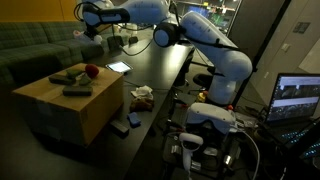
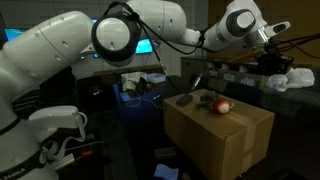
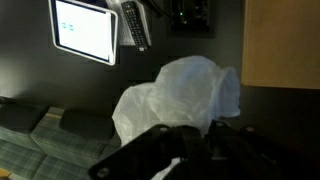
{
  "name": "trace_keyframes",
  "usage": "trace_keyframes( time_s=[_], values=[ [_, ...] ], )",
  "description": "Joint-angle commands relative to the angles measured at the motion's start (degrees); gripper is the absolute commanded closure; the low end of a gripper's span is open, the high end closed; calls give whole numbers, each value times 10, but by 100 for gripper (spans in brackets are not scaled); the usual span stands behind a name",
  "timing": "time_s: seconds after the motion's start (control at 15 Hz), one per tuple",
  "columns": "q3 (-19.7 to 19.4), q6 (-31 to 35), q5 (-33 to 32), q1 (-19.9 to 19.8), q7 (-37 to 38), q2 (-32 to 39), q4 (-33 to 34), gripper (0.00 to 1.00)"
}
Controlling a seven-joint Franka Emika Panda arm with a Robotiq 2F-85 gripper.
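Observation:
My gripper [image 3: 193,150] comes in from the bottom of the wrist view, its two dark fingers nearly shut, with a crumpled white plastic bag held between them. Right beyond the fingertips hangs the crumpled white plastic bag [image 3: 185,92], clear of the dark table. In an exterior view the gripper [image 2: 271,56] holds that bag [image 2: 296,79] in the air. From the far side the gripper [image 1: 93,28] is at the far end of the table, with the arm stretched out long.
A lit tablet [image 3: 84,28] and a remote [image 3: 133,22] lie past the bag. A cardboard box [image 2: 222,135] carries a red apple [image 2: 222,106] and thick grey blocks [image 2: 185,99]. A green sofa [image 1: 30,45] stands beside the table. Monitors [image 1: 298,98] glow at the robot's base.

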Motion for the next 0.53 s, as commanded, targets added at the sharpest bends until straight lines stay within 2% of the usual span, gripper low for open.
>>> trace_keyframes(
  time_s=[0.0,0.47],
  values=[
    [-21,-55,-9,7,10,-74,-76,91],
    [-53,-154,-14,18,13,-198,-253,91]
  ],
)
